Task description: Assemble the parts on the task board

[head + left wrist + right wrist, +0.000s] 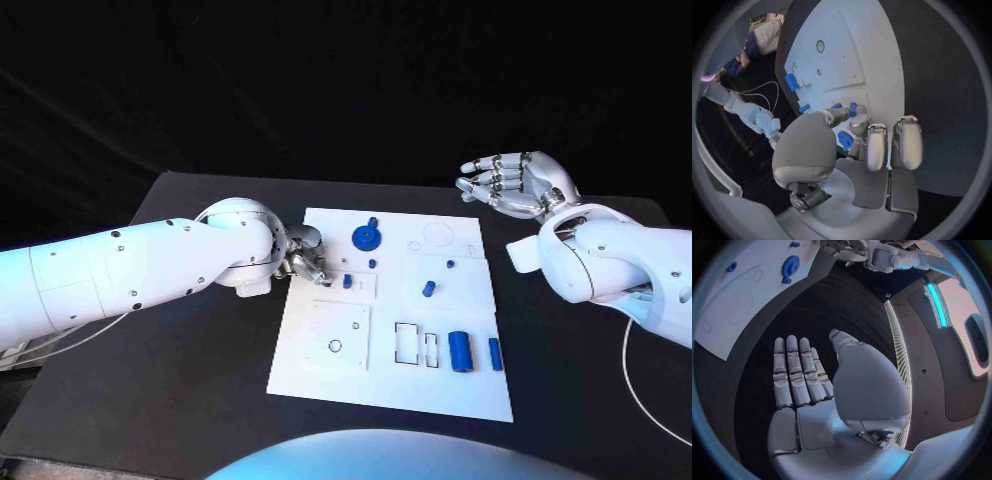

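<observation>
The white task board (325,365) lies in the middle of the black table. On it are a round blue part (369,237) at the far end, small blue parts (348,281) (428,289) (450,264) in the middle, and two blue cylinders (460,349) (495,353) near the right edge. My left hand (303,258) hovers over the board's left edge, fingers bent down, with its fingertips (844,115) closed on a small blue part (853,109). I see the part held in it. My right hand (512,182) is raised beyond the board's far right corner, fingers together and slightly curled, palm (820,422) empty.
Outlined slots and round holes (335,346) mark the board's near half. Bare black table (188,390) lies to the left and right of the board. A thin white cable (635,380) runs along my right arm.
</observation>
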